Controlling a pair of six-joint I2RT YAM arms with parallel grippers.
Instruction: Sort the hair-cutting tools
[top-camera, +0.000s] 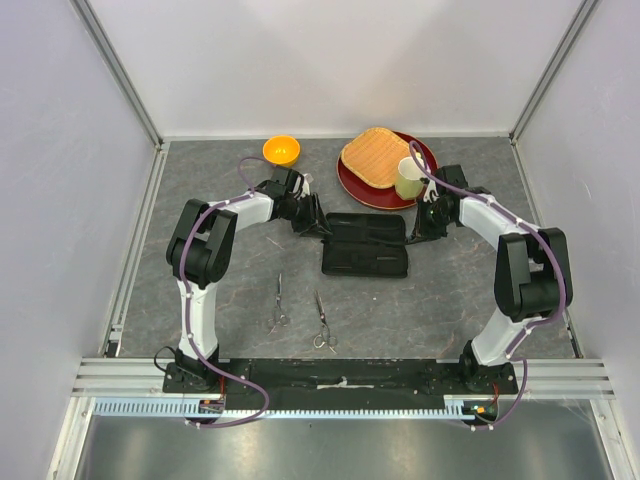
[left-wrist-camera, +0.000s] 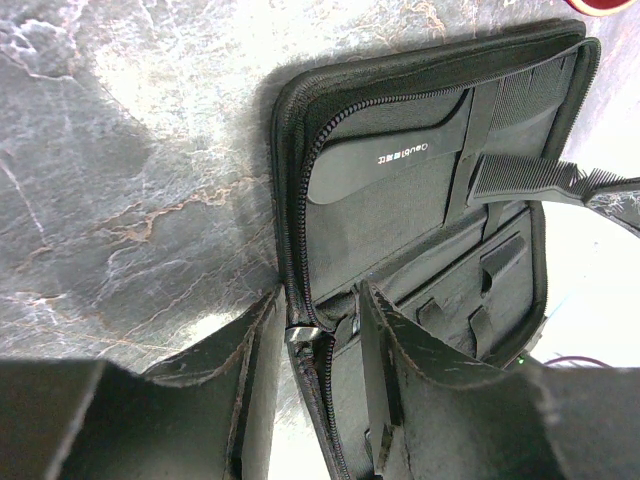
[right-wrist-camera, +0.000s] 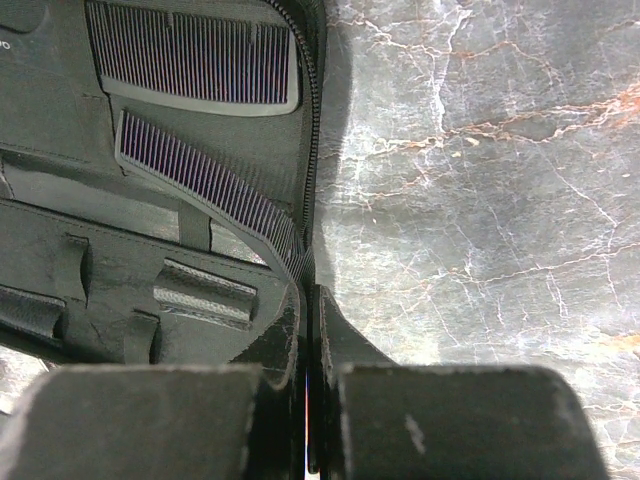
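A black zip case (top-camera: 365, 258) lies open at mid-table. One black comb (right-wrist-camera: 190, 60) is tucked in its upper half. A second black comb (right-wrist-camera: 200, 170) slants under a strap, and my right gripper (right-wrist-camera: 308, 290) is shut on its outer end at the case's right edge (top-camera: 420, 232). In the left wrist view the same comb (left-wrist-camera: 525, 180) sticks out to the right. My left gripper (left-wrist-camera: 318, 295) is part shut on the case's left zip edge (top-camera: 318, 228). Two silver scissors (top-camera: 279, 305) (top-camera: 322, 322) lie on the table nearer the arm bases.
An orange bowl (top-camera: 281, 150) sits at the back left. A red plate (top-camera: 355, 185) at the back right carries a yellow woven item (top-camera: 373, 155) and a pale cup (top-camera: 408, 178), close behind my right arm. White walls enclose the grey stone-pattern table (top-camera: 450, 290).
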